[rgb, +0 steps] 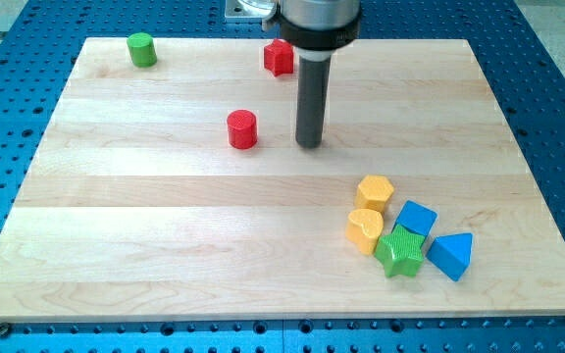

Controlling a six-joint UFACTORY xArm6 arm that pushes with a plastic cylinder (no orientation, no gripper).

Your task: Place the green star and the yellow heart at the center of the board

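The green star [400, 252] lies at the view's lower right, touching the yellow heart [365, 230] on its left. My tip [309, 145] rests on the board above the middle, well up and left of both. It stands just right of a red cylinder [242, 128], apart from it.
A yellow hexagon [374, 191] sits above the heart. A blue block [416, 218] and a blue triangle [451, 255] crowd the star's right side. A red star-like block [279, 58] and a green cylinder [142, 49] lie near the top edge of the wooden board [116, 255].
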